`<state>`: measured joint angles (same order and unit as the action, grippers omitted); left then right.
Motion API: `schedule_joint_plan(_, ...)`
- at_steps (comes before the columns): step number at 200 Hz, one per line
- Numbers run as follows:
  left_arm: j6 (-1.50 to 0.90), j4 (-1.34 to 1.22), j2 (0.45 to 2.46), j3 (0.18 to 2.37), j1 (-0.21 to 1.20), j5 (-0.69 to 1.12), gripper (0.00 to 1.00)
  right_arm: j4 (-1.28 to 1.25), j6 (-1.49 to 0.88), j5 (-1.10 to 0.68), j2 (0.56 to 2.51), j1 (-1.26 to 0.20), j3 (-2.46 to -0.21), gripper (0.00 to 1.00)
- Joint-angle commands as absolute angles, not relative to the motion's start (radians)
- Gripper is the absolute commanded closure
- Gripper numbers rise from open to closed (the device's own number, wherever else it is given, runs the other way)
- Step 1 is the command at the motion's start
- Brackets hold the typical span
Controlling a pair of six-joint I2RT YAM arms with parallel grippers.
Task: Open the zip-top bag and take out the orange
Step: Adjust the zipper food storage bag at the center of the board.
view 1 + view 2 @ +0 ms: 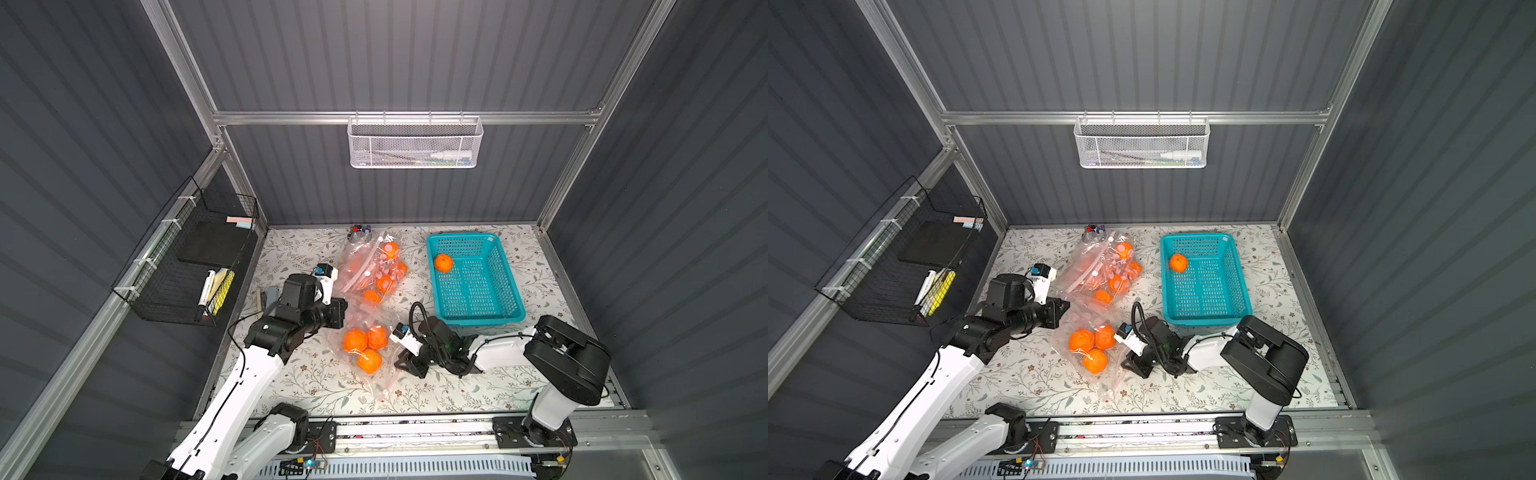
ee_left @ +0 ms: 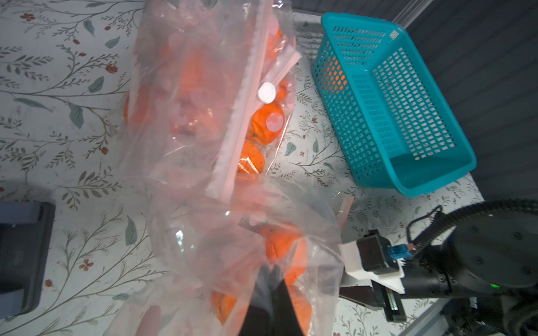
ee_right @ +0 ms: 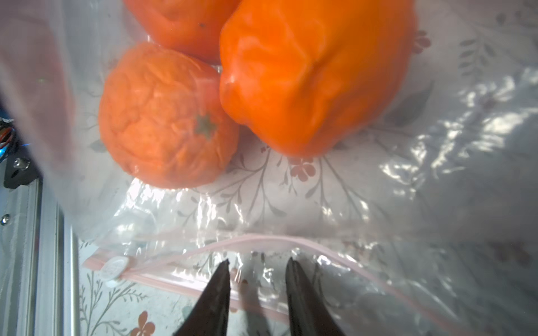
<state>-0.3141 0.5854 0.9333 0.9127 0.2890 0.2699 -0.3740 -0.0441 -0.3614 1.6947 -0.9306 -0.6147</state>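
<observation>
So: bag (image 1: 380, 382) is clear plastic with a pink tint, crumpled, lying near-centre on the table (image 1: 457, 395). Three oranges (image 1: 355, 340) are bunched inside it, skins wrinkled. The pink zip strip (image 3: 262, 238) along its right edge is parted: one lip arches up, the other lies flat on the table. A white slider (image 3: 115, 269) sits at one end of the strip.

Right claw (image 3: 257, 261) is just right of the bag, tips at the mouth over the flat lip, jaws apart with a clear gap. The oranges lie deeper in, apart from the tips.

Left claw (image 1: 343, 311) is at the bag's far-left corner, closed and pinching the film, which bunches up around its tips in the left wrist view.

Second bag (image 1: 361, 266) of oranges lies just beyond, on the far side; touching or overlapping the first, can't tell which. Teal basket (image 1: 478, 322) is right of that, with one loose orange (image 1: 444, 262) in its far-left corner.
</observation>
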Motion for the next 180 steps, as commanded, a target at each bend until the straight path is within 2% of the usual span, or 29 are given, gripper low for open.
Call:
schedule_joint_plan(1, -0.285, 0.557, 0.910, 0.966, 0.287, 0.443, 1.00, -0.357, -0.048, -0.341, 1.734, -0.938, -0.598, 0.63)
schedule_joint_plan(27, -0.264, 0.530, 0.889, 0.973, 0.287, 0.602, 1.00, -0.420, -0.061, -0.330, 1.759, -0.940, -0.579, 0.55)
schedule_joint_plan(50, -0.239, 0.513, 0.868, 0.960, 0.287, 0.635, 1.00, -0.489, -0.077, -0.331, 1.781, -0.940, -0.560, 0.49)
schedule_joint_plan(64, -0.237, 0.508, 0.882, 0.958, 0.286, 0.593, 1.00, -0.485, -0.072, -0.329, 1.786, -0.941, -0.564, 0.47)
schedule_joint_plan(70, -0.238, 0.515, 0.894, 0.958, 0.287, 0.551, 0.94, -0.482, -0.070, -0.327, 1.783, -0.940, -0.565, 0.46)
schedule_joint_plan(81, -0.262, 0.545, 0.920, 0.958, 0.287, 0.431, 0.92, -0.480, -0.069, -0.327, 1.778, -0.941, -0.563, 0.45)
schedule_joint_plan(87, -0.274, 0.570, 0.940, 0.958, 0.287, 0.352, 0.81, -0.477, -0.068, -0.327, 1.775, -0.942, -0.563, 0.45)
schedule_joint_plan(91, -0.277, 0.587, 0.956, 0.960, 0.287, 0.307, 0.64, -0.474, -0.067, -0.327, 1.774, -0.940, -0.563, 0.45)
schedule_joint_plan(94, -0.278, 0.601, 0.971, 0.962, 0.287, 0.272, 0.57, -0.473, -0.067, -0.299, 1.773, -0.941, -0.563, 0.45)
schedule_joint_plan(108, -0.278, 0.672, 1.040, 0.980, 0.287, 0.159, 0.50, -0.462, -0.067, -0.284, 1.776, -0.940, -0.567, 0.45)
schedule_joint_plan(143, -0.280, 0.790, 1.113, 1.060, 0.287, -0.023, 0.12, -0.453, -0.064, -0.294, 1.778, -0.941, -0.577, 0.45)
schedule_joint_plan(161, -0.279, 0.848, 1.065, 1.128, 0.287, -0.160, 0.06, -0.433, -0.059, -0.296, 1.778, -0.940, -0.590, 0.45)
schedule_joint_plan(180, -0.230, 0.860, 1.026, 1.198, 0.286, -0.102, 0.16, -0.429, -0.060, -0.300, 1.788, -0.940, -0.598, 0.45)
